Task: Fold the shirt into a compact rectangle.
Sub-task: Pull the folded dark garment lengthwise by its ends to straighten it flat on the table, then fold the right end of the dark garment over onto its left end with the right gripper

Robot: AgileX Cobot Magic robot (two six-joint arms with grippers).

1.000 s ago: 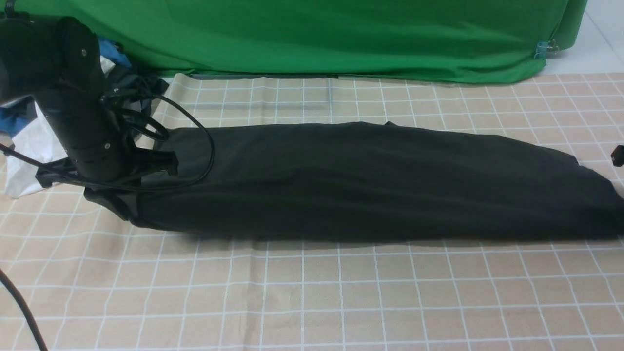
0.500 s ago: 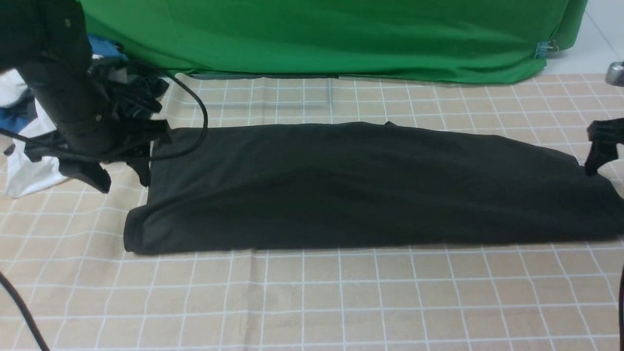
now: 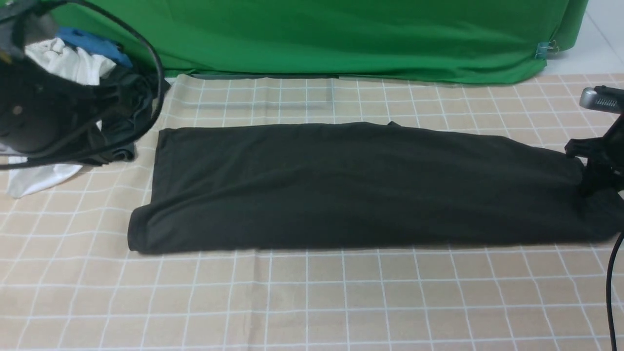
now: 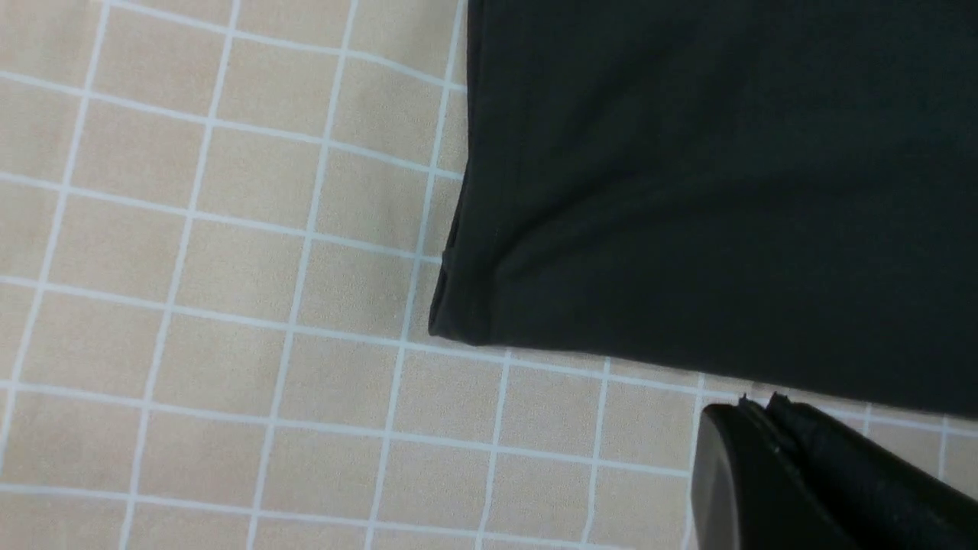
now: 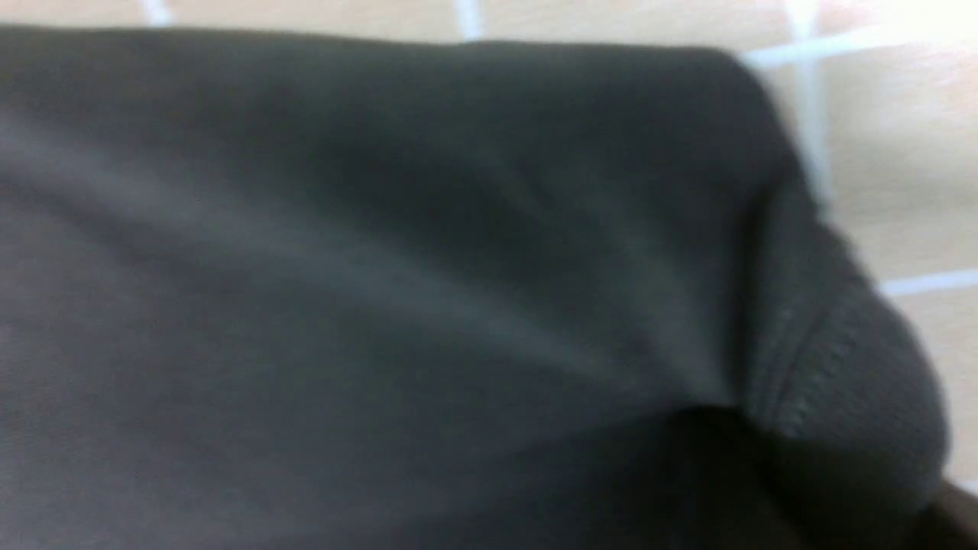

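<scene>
Front view, left to right. Left arm point(image 3: 29, 112) sits high over the clothes pile point(image 3: 68, 63). Left pincer point(image 4: 752, 409) is pressed shut and empty, hanging just off the shirt's point(image 3: 360, 185) near left corner. Shirt lies flat on the checked tablecloth point(image 3: 312, 302) as one long band, long axis running left to right between the arms. Right pincer point(image 3: 586, 186) is down on the shirt's right end, touching cloth. Its grip cannot be told: wrist view gives only blurred fabric. Judgement: next fold goes end over end along that axis, and the right arm is nearer.
</scene>
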